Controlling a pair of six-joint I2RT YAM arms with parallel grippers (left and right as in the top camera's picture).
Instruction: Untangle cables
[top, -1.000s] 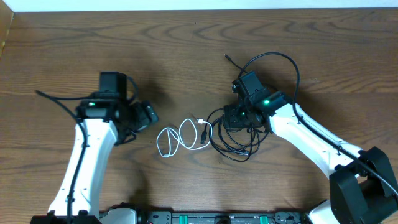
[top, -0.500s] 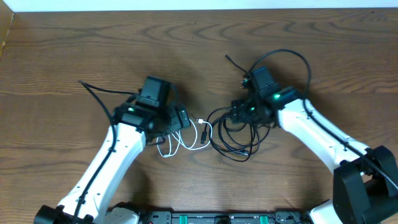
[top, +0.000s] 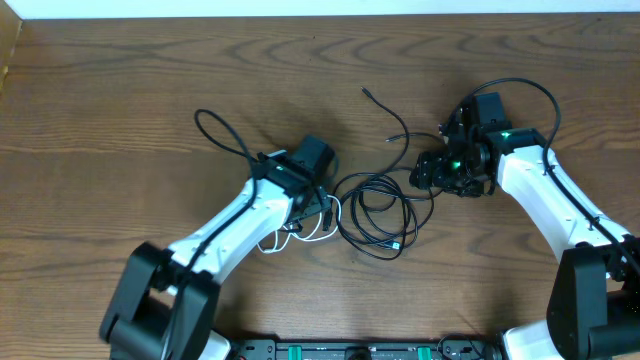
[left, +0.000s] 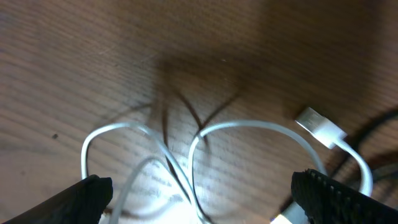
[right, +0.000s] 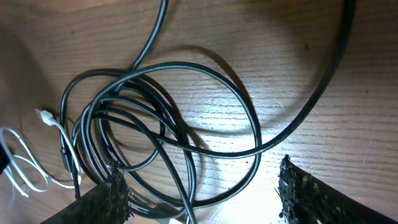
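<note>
The cables lie tangled at the table's middle. A black cable (top: 375, 218) is coiled in several loops, and one free end (top: 370, 94) trails toward the far side. A thin white cable (top: 272, 240) loops just left of it. My left gripper (top: 318, 205) hovers open over the white cable (left: 249, 127); its loops cross between the fingers and its white plug (left: 320, 126) lies to the right. My right gripper (top: 425, 178) stands open at the coil's right edge. In the right wrist view black cable (right: 186, 134) strands run between the right gripper (right: 205, 199) fingers, ungripped.
Thicker black wires arch off both arms, one (top: 215, 130) left of the tangle and one (top: 530, 88) at the far right. A white wall strip (top: 320, 8) borders the far side of the wooden table (top: 120, 80).
My left arm has swung right, from the table's left to over the white cable. My right gripper has drawn back right, off the black coil, its jaws spreading wider.
</note>
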